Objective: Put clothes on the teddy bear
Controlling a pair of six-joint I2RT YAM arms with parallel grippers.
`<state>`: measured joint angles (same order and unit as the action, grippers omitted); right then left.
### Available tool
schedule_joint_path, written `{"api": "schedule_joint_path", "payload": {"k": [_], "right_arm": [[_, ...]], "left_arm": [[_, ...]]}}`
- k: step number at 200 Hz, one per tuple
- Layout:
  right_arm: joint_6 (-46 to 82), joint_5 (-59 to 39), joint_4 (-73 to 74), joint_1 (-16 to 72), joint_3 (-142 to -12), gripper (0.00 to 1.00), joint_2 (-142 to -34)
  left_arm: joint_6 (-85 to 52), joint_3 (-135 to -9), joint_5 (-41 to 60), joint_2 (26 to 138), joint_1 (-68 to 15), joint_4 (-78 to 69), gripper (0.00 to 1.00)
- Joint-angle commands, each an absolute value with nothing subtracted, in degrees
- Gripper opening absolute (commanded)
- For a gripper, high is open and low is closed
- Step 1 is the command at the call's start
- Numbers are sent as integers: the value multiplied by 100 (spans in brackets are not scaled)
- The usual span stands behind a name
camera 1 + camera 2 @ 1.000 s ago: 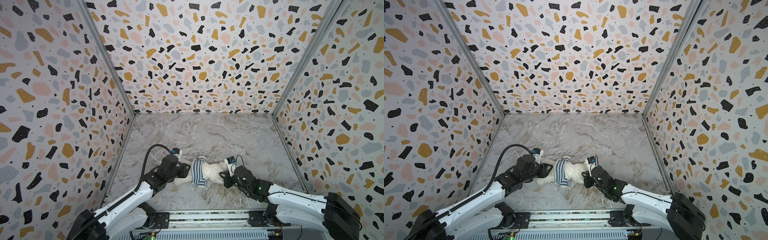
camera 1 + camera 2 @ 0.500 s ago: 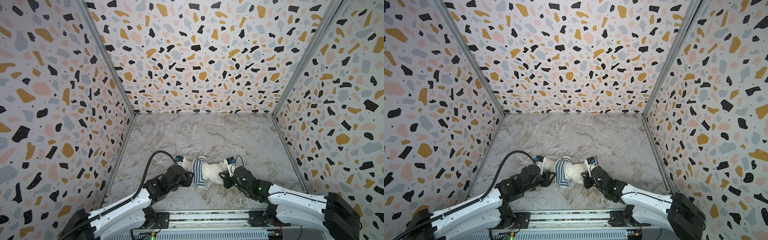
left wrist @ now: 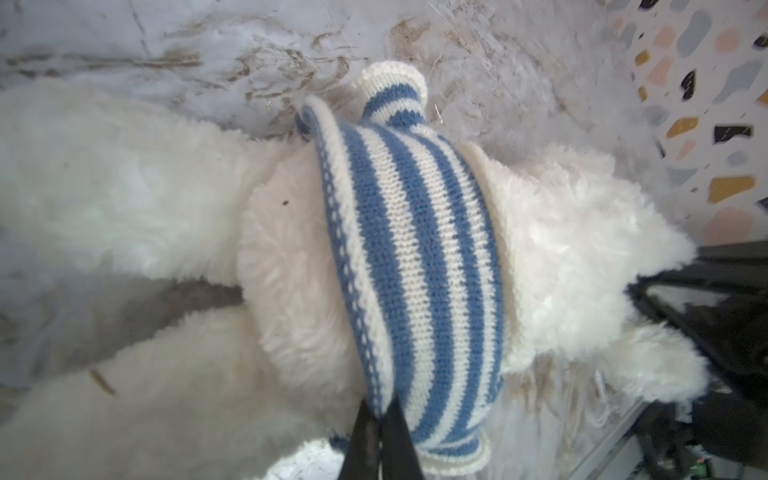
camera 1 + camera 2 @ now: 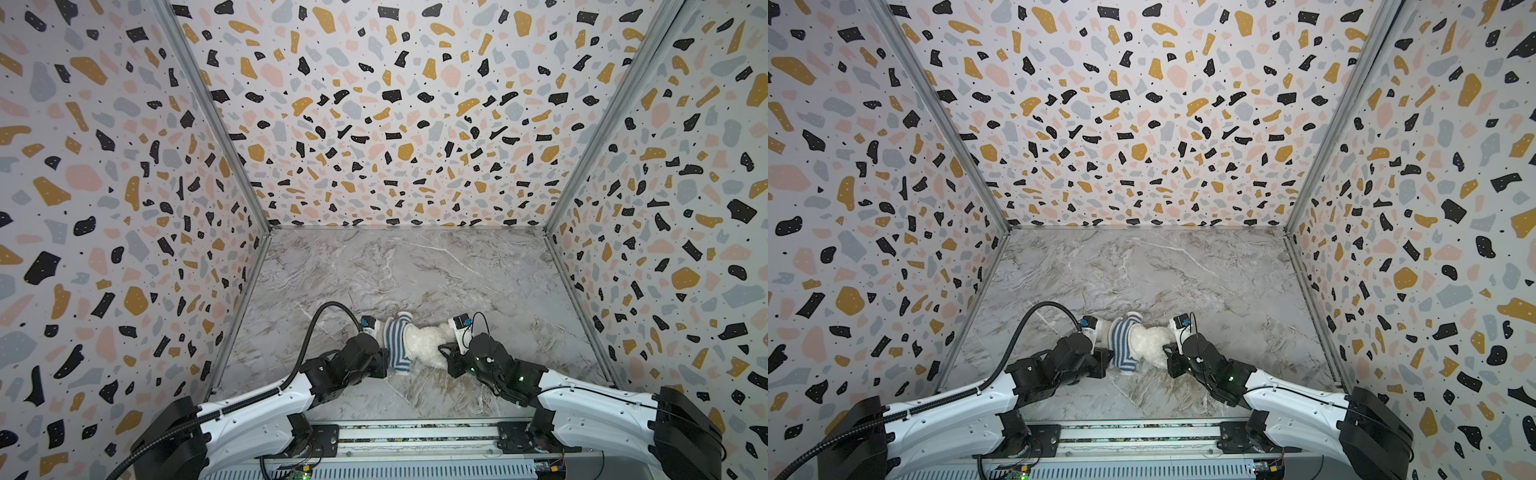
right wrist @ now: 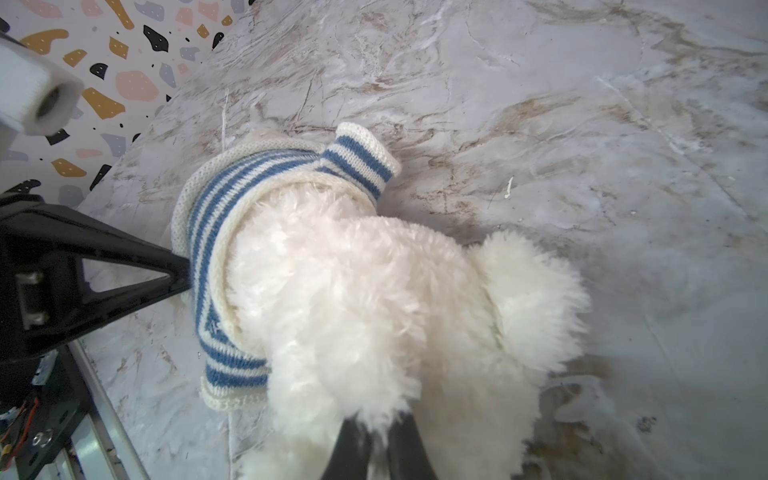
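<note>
The teddy bear lies flat on the marble floor near the front edge, in both top views. A blue-and-white striped shirt is bunched in a band round its body, and one sleeve sticks out. My left gripper is shut on the shirt's hem. My right gripper is shut on the bear's white fur at the opposite end. The bear's face is hidden.
Terrazzo-patterned walls enclose the floor on three sides. A metal rail runs along the front edge between the arm bases. The left arm's black cable arcs above the floor beside the bear.
My left gripper has moved right, toward the front edge of the shirt, and has shut on its hem. The right gripper and the bear have stayed put.
</note>
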<state>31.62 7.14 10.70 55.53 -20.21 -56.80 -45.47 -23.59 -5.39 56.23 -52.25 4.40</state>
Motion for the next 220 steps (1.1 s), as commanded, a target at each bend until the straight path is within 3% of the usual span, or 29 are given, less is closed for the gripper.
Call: {"api": "schedule_joint_path", "payload": {"k": [1, 99, 220], "right_arm": [[3147, 822, 1075, 5595, -2276, 0, -5499], [3285, 1217, 331, 5599, -2529, 0, -5335], [3227, 1206, 224, 5541, -2742, 0, -5661]], "left_arm": [[-4471, -2320, -820, 5448, -5239, 524, 0], [-4597, -1862, -1202, 4627, -5058, 788, 0], [-4612, -1775, -1256, 4690, -4981, 584, 0]]}}
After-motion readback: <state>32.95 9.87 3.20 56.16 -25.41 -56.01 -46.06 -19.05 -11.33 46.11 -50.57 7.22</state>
